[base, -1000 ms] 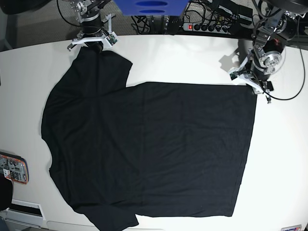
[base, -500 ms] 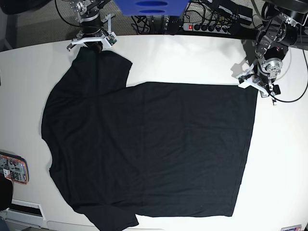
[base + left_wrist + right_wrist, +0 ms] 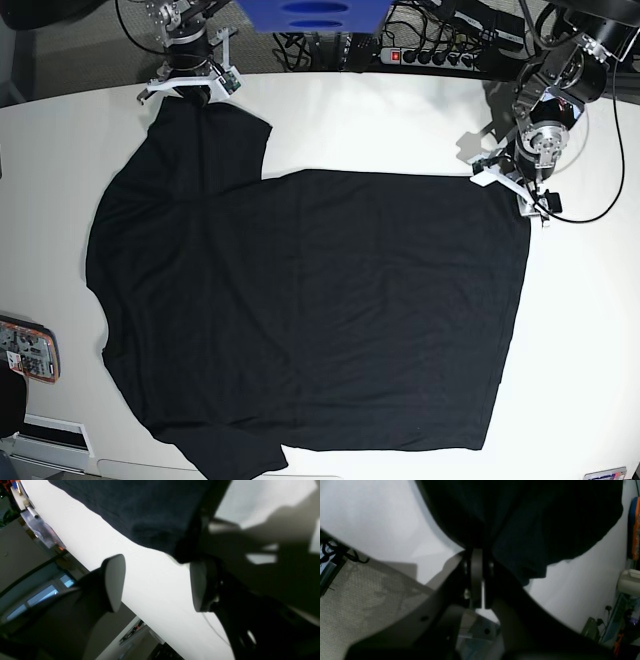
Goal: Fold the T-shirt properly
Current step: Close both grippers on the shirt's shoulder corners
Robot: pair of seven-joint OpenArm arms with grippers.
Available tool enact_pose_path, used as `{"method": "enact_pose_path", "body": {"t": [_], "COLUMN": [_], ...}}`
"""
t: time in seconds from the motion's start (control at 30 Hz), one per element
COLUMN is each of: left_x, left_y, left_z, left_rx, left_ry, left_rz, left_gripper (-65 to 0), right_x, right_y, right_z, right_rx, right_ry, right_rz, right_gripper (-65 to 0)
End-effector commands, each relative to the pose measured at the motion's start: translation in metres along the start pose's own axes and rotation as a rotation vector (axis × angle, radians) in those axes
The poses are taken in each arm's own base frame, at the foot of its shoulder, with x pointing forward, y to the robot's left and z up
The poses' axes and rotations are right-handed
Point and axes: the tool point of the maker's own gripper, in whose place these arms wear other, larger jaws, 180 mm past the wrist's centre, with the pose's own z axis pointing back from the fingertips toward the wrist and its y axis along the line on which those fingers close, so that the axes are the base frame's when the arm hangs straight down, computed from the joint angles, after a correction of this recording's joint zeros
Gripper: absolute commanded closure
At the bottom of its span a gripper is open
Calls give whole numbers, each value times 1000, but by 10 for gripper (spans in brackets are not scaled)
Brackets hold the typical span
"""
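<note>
I am at the start of the fold, getting a hold on two corners of the T-shirt (image 3: 300,310). The black T-shirt lies spread flat on the white surface (image 3: 400,120), filling most of the base view, its body reaching from centre to lower right and one short sleeve pointing to the upper left of the frame.

My right claw (image 3: 190,88) sits at the upper left of the base view, at the tip of that sleeve. In the right wrist view its jaws are pressed together on a pinch of black cloth, which bunches up just above them.

My left claw (image 3: 155,582) is at the upper right of the base view, at the top hem corner. In the left wrist view its jaws stand apart, with bare surface between them and the cloth's edge just beyond; one jaw looks close to the hem corner, but nothing is gripped.

I judge the next move calls for sliding that left claw onto the corner and closing it there.

The cloth is matte, soft, mostly smooth, with faint ripples.
</note>
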Motion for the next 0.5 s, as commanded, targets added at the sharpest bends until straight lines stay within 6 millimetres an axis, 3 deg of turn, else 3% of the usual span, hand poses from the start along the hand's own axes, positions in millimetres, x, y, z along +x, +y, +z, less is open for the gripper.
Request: {"method": "enact_pose_path", "body": {"t": [0.0, 0.2, 0.33, 0.47], "left_x": [8, -3, 20, 20], "left_y": [-11, -11, -27, -36], "left_z": [1, 1, 8, 9], "left_rx": [-52, -58, -85, -102], "left_ry": [-48, -30, -89, -90], "left_rz": [10, -11, -63, -69], "left_gripper": [-405, -410, -411, -411], "right_x": [4, 4, 6, 8], "right_y": [-4, -4, -5, -7], "right_z": [3, 3, 4, 5], "right_rx": [-14, -13, -17, -21], "right_ry": [-17, -15, -20, -26], "right_rz": [-1, -2, -4, -5], "right_gripper": [0, 0, 0, 0]}}
